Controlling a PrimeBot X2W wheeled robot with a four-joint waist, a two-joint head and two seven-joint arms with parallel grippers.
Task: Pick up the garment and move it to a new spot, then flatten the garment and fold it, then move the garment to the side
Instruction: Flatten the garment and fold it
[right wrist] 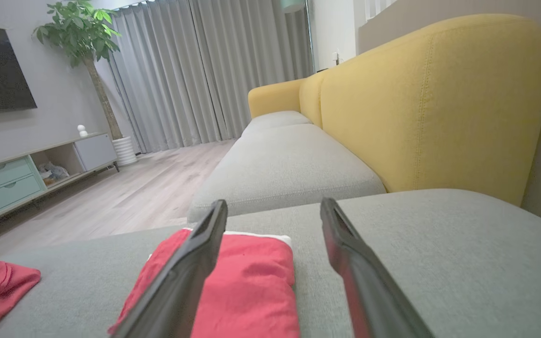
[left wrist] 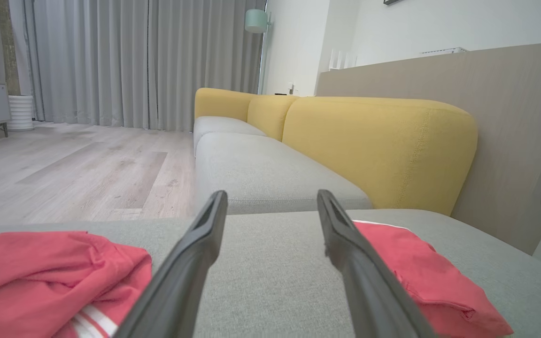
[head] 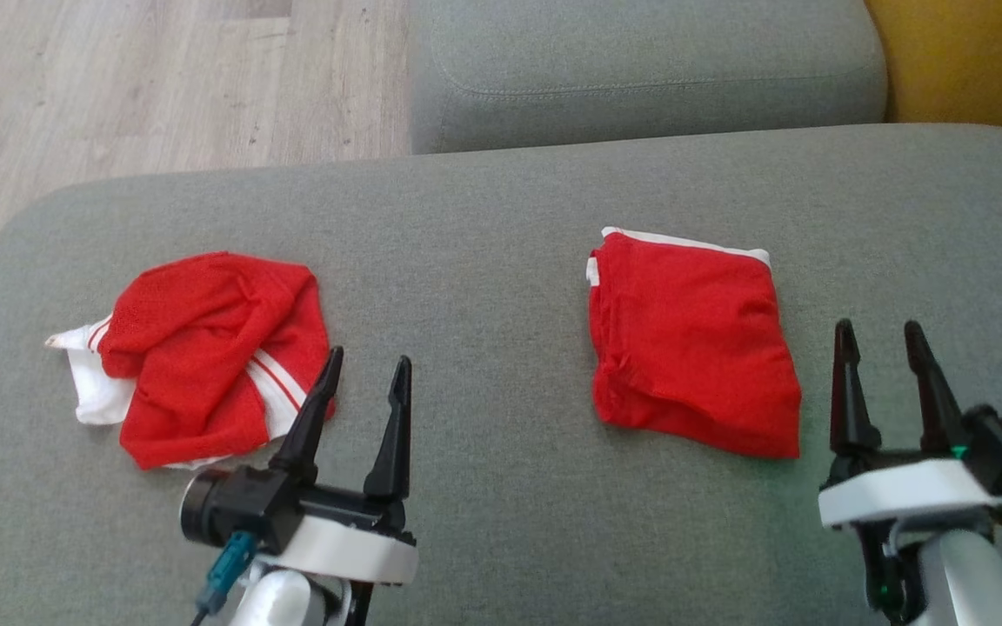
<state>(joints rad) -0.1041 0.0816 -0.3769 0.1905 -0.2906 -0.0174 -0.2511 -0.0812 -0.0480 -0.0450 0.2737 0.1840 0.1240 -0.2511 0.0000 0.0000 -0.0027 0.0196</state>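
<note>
A folded red garment (head: 692, 348) with a white edge lies flat on the grey sofa seat (head: 501, 217), right of centre. My right gripper (head: 878, 326) stands open just to its right, with nothing between the fingers and clear of the cloth. In the right wrist view the folded garment (right wrist: 251, 277) lies ahead and left of that open gripper (right wrist: 273, 202). A crumpled red garment (head: 205, 348) with white stripes sits at the left. My left gripper (head: 370, 356) is open beside its right edge, holding nothing. The left wrist view has the crumpled garment (left wrist: 40, 277) at lower left and the folded one (left wrist: 421, 263) at lower right.
A second grey seat cushion (head: 640, 69) adjoins the far edge. The yellow backrest (head: 971, 61) runs along the right. Wooden floor (head: 118, 87) lies beyond the seat's left and far-left edge. Bare grey seat stretches between the two garments.
</note>
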